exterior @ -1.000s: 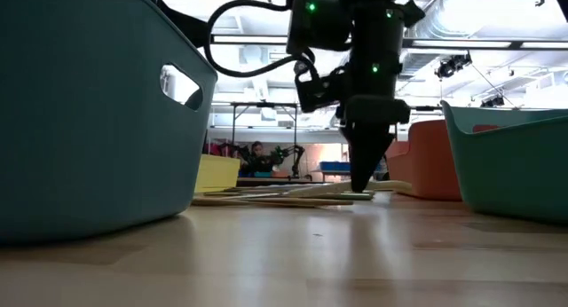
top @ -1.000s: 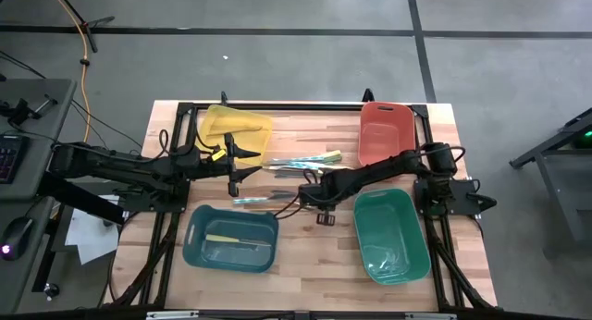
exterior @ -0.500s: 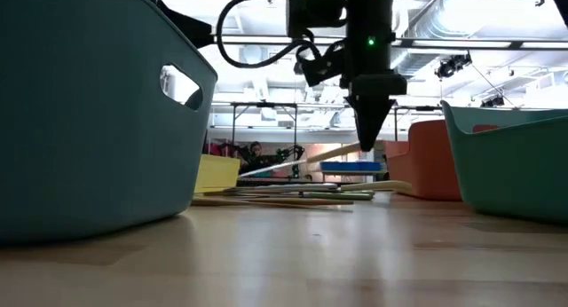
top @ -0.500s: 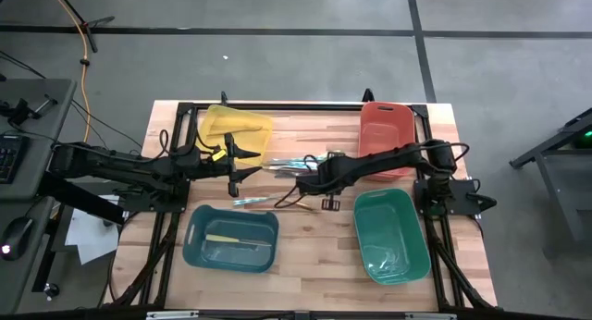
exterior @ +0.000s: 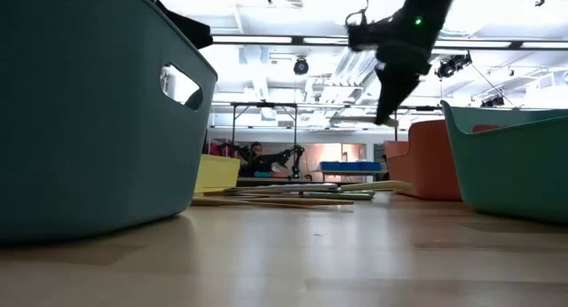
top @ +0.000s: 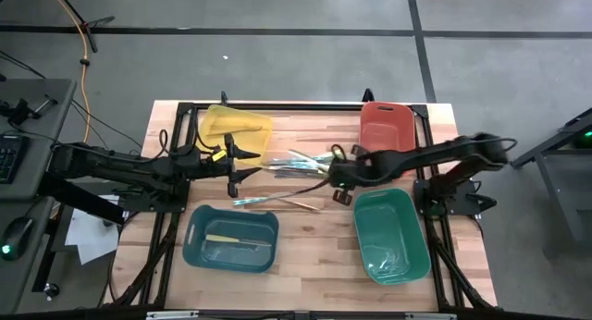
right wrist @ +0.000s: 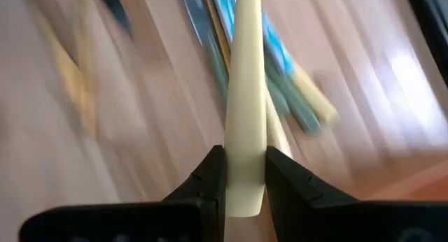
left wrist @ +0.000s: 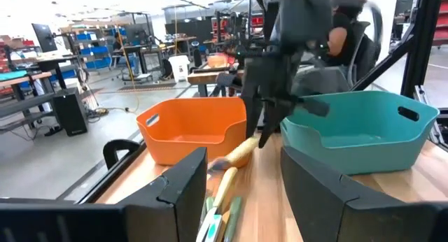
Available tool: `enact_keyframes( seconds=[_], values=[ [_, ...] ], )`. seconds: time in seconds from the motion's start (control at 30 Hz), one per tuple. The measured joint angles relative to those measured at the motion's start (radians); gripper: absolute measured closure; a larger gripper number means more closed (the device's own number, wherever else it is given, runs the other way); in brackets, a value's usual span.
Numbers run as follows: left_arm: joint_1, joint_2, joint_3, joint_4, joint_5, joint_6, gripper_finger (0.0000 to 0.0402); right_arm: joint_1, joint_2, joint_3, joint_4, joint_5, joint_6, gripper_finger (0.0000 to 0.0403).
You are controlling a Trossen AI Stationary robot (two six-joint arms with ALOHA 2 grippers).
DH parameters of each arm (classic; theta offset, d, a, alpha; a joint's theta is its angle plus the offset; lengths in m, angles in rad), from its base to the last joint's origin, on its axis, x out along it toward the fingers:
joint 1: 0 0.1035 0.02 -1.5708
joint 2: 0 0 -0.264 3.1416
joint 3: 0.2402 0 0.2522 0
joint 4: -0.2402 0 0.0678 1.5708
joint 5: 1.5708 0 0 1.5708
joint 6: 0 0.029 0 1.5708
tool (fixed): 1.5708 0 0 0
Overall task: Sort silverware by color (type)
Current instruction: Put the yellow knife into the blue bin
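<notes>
**Right arm's got a cream utensil pinched and up off the table**

So the cream utensil is clamped by one end between the right gripper's fingers. Its long axis runs straight out ahead of the gripper, pointing away from the fingers over the pile below. From above, the gripper sits left of the orange bin and just past the far-left corner of the green bin. I can't really make out the utensil itself in that view. In the low view the gripper hangs well clear of the tabletop.

The rest of the silverware pile lies in the middle of the table, between the yellow bin and the orange one. The pieces mostly run left to right, fanned out a bit. A couple of strays lie nearer, just beyond the blue bin. That bin has one cream piece lying left-right inside it.

The left gripper is parked at the left end of the pile, beside the yellow bin. Its fingers are partly open with nothing between them. Its wrist camera looks along the pile toward the right arm.
</notes>
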State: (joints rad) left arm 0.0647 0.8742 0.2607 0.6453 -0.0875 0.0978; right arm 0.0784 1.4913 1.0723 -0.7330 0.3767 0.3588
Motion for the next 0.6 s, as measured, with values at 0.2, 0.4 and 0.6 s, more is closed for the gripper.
enact_keyframes(
  seconds=[0.2, 0.4, 0.6],
  values=[
    [0.0, -0.005, 0.0, 0.004, 0.0, 0.001, 0.0232, 0.001, -0.153, -0.275, 0.67, -0.006, -0.109, 0.0345],
    [0.0, -0.005, 0.0, 0.003, 0.0, 0.009, 0.0232, -0.038, -0.136, -0.458, 1.309, -0.095, -0.285, 0.0345],
    [0.0, -0.005, 0.0, 0.004, -0.001, 0.05, 0.0232, -0.087, -0.098, -0.473, 1.455, -0.177, -0.375, 0.0345]
  ],
)
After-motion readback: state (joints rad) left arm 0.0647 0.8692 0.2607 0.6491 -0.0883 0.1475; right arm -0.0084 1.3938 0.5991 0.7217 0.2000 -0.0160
